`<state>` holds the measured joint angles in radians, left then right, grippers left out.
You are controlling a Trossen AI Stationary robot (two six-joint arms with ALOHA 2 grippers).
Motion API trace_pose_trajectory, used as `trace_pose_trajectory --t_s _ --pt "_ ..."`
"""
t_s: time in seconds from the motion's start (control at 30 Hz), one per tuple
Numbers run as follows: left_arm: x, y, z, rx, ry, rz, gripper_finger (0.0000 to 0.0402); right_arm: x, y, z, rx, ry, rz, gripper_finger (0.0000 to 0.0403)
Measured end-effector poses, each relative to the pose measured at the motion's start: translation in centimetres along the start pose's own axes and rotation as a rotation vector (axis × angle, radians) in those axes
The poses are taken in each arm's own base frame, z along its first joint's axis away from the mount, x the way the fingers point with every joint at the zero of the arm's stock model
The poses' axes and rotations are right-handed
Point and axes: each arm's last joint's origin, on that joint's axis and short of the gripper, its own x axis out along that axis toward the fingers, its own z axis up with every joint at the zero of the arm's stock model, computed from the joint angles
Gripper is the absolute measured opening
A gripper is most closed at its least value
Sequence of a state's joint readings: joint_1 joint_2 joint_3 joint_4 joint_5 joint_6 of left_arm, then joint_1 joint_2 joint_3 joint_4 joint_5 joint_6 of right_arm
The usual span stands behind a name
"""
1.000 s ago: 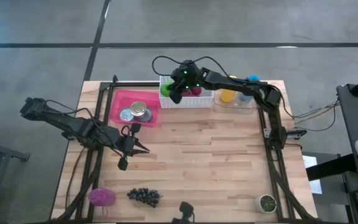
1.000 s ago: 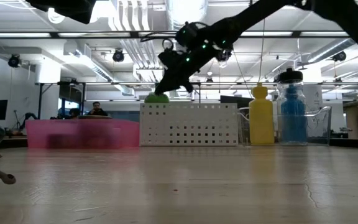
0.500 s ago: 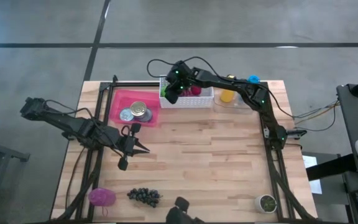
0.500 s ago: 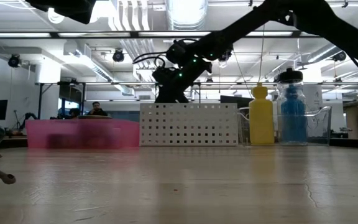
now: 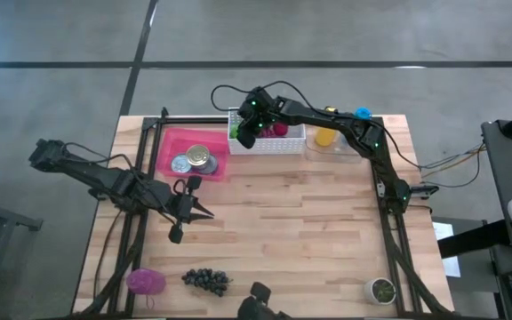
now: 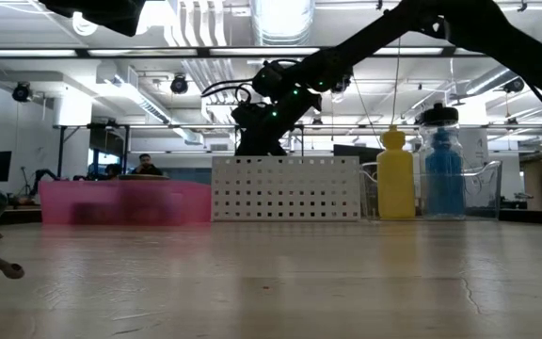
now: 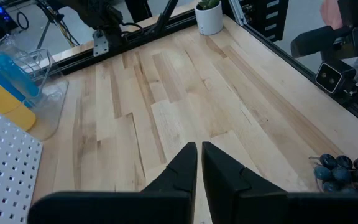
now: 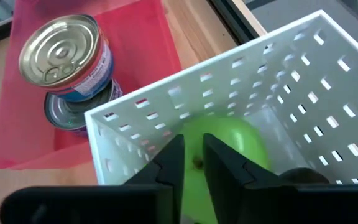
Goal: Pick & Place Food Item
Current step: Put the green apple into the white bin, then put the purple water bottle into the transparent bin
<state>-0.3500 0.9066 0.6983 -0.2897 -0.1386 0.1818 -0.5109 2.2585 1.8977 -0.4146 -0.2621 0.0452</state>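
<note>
The right gripper (image 8: 192, 163) is lowering the green apple (image 8: 229, 146) into the white basket (image 8: 303, 81), fingers barely parted around it, so next should be letting go

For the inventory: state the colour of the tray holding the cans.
Pink tray; clearest in the right wrist view.

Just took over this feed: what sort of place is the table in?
Probably a robotics lab or workshop: exposed ceiling ducts, a person at a desk behind, and a concrete floor around the wooden table.
</note>
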Motion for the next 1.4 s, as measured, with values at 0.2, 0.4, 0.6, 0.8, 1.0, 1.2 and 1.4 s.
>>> trace_pose_trajectory --t_s 0.2,0.4,0.6,0.8,1.0,1.2,1.4 --pt "0.0 0.0 0.0 0.000 0.000 0.000 0.0028 0.0 0.1 0.0 0.009 0.002 0.002 0.0110" --pt "0.0 0.0 0.0 0.000 0.000 0.000 0.0028 -2.4 0.9 1.0 0.012 0.060 0.001 0.0139" --pt "0.0 0.0 0.0 0.000 0.001 -0.001 0.0028 -6.8 5.5 2.3 -0.153 0.058 0.039 0.0131" --pt "0.0 0.0 0.0 0.000 0.000 -0.001 0.0028 -12.1 12.3 2.7 -0.363 0.002 -0.051 0.0098" --pt "0.0 0.0 -0.1 -0.010 0.005 -0.002 0.0028 -17.0 18.7 1.7 -0.509 -0.088 -0.020 0.0054" --pt "0.0 0.0 -0.1 -0.051 0.003 -0.001 0.0028 -19.5 22.7 -0.1 -0.587 -0.142 0.043 0.0014" --pt "0.0 0.0 -0.2 -0.084 0.016 -0.003 0.0028 -19.7 25.7 -2.0 -0.649 -0.121 0.104 0.0009"
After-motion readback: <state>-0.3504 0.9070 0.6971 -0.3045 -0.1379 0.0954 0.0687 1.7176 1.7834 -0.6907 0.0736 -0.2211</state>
